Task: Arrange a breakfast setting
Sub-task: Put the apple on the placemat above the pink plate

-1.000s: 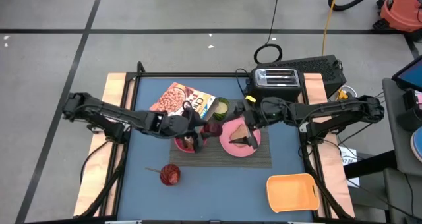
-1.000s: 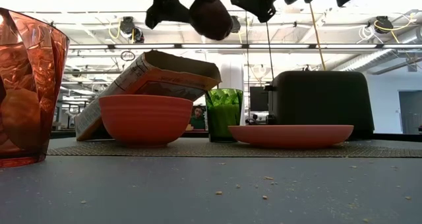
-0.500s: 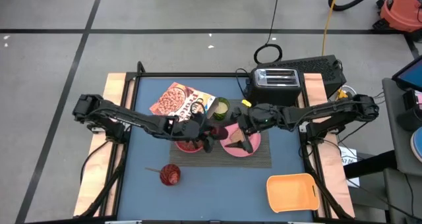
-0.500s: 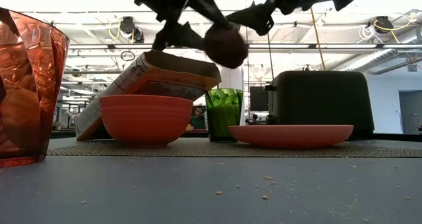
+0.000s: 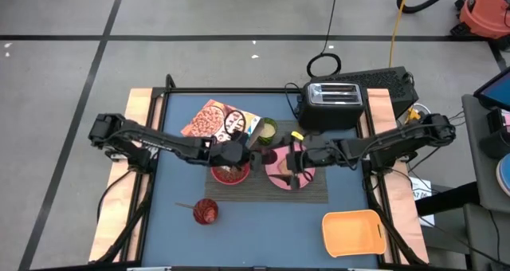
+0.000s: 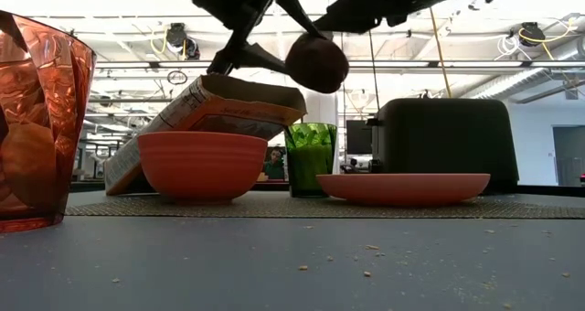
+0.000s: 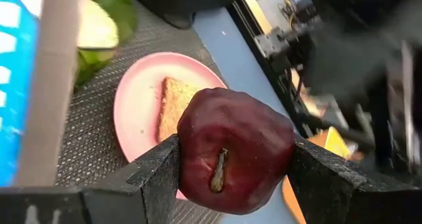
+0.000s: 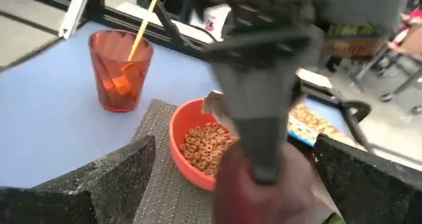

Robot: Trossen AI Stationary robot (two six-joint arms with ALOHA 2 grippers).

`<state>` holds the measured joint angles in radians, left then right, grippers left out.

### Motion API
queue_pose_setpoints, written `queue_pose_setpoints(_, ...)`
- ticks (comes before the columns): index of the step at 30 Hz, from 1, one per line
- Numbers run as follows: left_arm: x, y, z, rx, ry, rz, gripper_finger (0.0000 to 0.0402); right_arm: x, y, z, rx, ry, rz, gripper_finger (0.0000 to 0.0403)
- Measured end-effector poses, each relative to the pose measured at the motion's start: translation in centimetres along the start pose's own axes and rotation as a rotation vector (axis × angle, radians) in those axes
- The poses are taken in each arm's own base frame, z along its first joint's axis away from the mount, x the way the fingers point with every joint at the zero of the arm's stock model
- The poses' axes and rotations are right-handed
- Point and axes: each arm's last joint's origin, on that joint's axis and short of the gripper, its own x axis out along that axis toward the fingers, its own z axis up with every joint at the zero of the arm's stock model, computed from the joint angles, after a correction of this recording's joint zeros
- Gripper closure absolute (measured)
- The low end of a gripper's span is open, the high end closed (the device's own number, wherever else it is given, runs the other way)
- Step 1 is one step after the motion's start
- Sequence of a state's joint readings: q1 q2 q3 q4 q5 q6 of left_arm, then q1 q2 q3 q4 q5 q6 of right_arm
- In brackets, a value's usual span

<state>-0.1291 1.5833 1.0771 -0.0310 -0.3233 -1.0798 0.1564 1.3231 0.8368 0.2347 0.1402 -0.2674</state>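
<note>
Up above the mat, left gripper (image 7: 234, 163) clenched on the small red apple (image 7: 235, 149), one dark finger pressed to each side, stem end facing the wrist camera. Hangs clear of the table, seen from table height with the apple (image 6: 316, 62) well above the dishes, roughly over the gap between bowl and plate. Right gripper (image 8: 234, 179) spread wide and grasping nothing, reaching in from the right over the pink plate (image 5: 275, 179), close beside the left gripper and the apple (image 5: 268, 156). On the plate, a brown toast slice (image 7: 173, 105), lying flat. Left of the plate on the same dark striped placemat (image 5: 319, 193), a pink-red bowl (image 5: 229, 174) filled with cereal rings. Behind the bowl, the cereal box (image 5: 211, 121), lying tilted, with a green cup (image 5: 268, 129) just beside its right end. Nearer the front edge, off the mat, a red tumbler (image 8: 120, 69) with a pale handle (image 8: 142, 20) leaning in it; whether a spoon, cannot tell. At the back right, a black toaster (image 5: 335, 96); at the front right corner, an orange tray (image 5: 353, 231), well apart from the mat.
</note>
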Motion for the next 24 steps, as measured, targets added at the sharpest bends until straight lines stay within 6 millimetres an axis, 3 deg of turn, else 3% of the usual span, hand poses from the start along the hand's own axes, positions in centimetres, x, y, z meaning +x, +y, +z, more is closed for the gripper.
queue_pose_setpoints(8,0.3,0.6,1.1,-0.127,-0.046,0.024,0.0155,0.0,0.3,0.1,-0.061,0.043,-0.171,0.0007)
queue_pose_setpoints(17,0.4,0.4,1.3,-0.128,-0.063,0.006,0.0155,1.9,0.4,-1.0,-0.073,0.078,-0.252,0.0007)
queue_pose_setpoints(24,0.4,0.5,1.2,-0.117,-0.058,0.012,0.0155,2.2,0.3,-1.2,-0.063,0.079,-0.303,0.0011)
